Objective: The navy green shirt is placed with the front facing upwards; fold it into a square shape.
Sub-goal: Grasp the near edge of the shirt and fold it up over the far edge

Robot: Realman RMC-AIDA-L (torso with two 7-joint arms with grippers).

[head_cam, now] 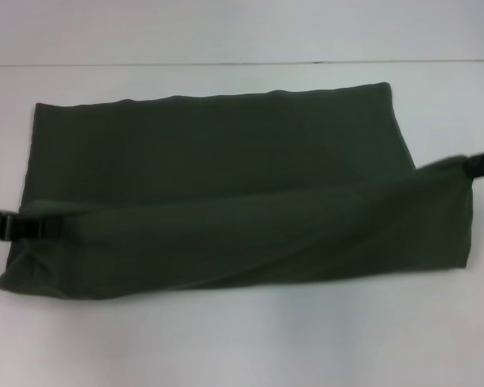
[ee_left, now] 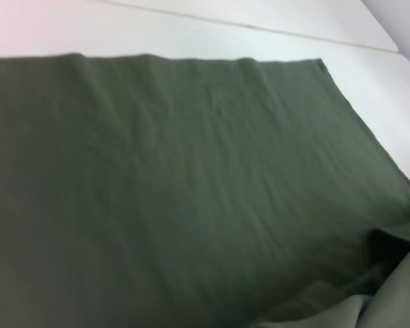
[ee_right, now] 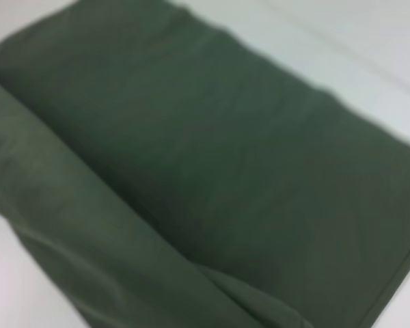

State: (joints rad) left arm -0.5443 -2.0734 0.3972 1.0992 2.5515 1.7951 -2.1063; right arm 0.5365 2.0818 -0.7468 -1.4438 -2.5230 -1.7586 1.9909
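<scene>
The navy green shirt [head_cam: 218,153] lies across the white table as a wide, plain olive band with no lettering showing. Its near long edge is lifted into a taut ridge running from left to right. My left gripper [head_cam: 56,227] is shut on the left end of that ridge. At the ridge's higher right end my right gripper [head_cam: 466,167] is shut on the cloth. Below the ridge the fabric hangs down in front to the table. The left wrist view shows the flat shirt [ee_left: 191,178], and the right wrist view shows the shirt [ee_right: 246,157] with the raised fold beside it.
The white table [head_cam: 242,347] shows in front of the shirt and on both sides. Its far edge [head_cam: 226,63] runs as a thin line behind the shirt, with more white tabletop beyond.
</scene>
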